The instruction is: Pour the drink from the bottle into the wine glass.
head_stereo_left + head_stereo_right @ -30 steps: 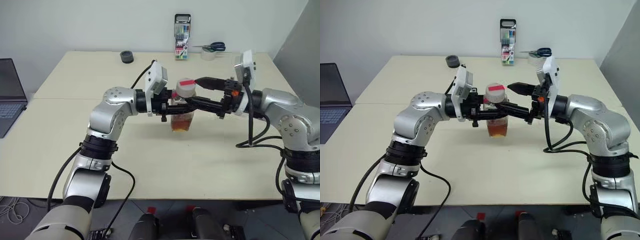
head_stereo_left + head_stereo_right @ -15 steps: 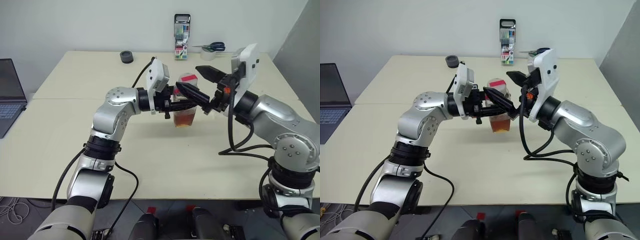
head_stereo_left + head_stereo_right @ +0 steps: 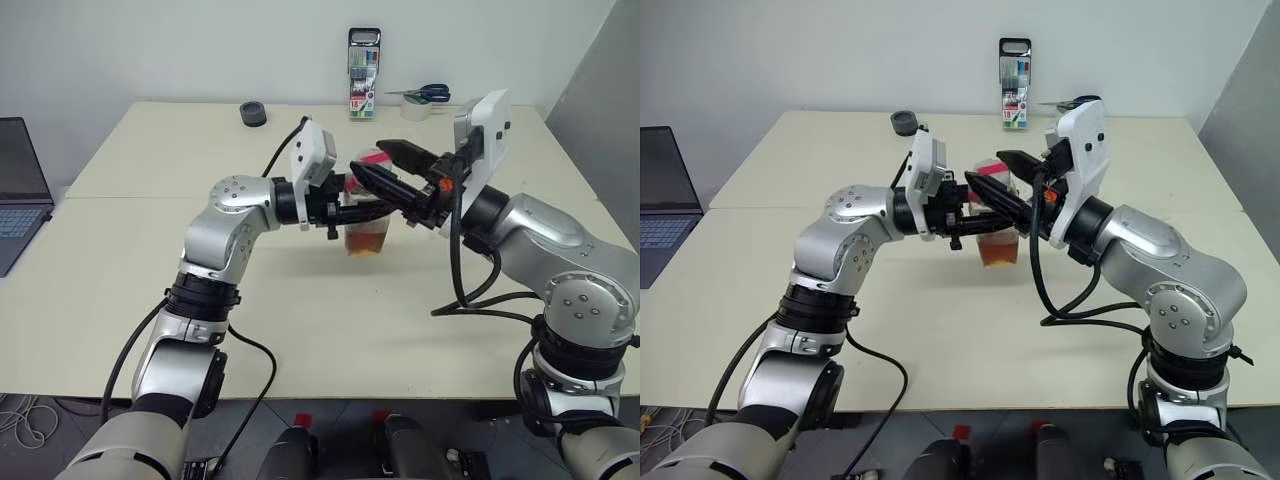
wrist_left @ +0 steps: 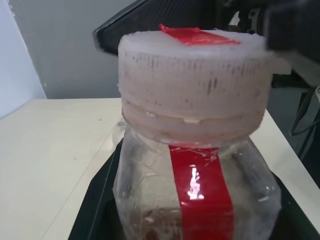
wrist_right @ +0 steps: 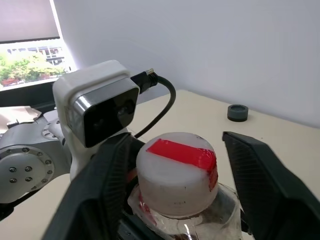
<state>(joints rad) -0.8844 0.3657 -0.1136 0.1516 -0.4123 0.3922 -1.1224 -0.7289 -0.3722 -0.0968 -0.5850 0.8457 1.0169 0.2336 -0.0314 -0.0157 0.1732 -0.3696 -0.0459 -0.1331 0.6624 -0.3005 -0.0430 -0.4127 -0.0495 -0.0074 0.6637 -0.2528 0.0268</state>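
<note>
Over cream table (image 3: 150, 260), left hand (image 3: 352, 210) grips amber-filled bottle (image 3: 367, 232); right hand (image 5: 175, 170) open astride its pale cap (image 5: 175, 172).

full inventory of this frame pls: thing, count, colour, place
bottle: 1, clear with red label strip and pale cap, held above the table's middle
drink: reddish-brown, in the bottle's lower part
table: 1, cream
laptop: 1, dark, left edge
pen case: 1, black with coloured pens, upright at far edge
scissors: 1, blue-handled, far edge, right of the pen case
tape roll: 1, whitish, under the scissors
small round object: 1, dark grey, far edge, left of the pen case
left gripper: shut on the bottle's body
right gripper: fingers either side of the cap, gap showing
</note>
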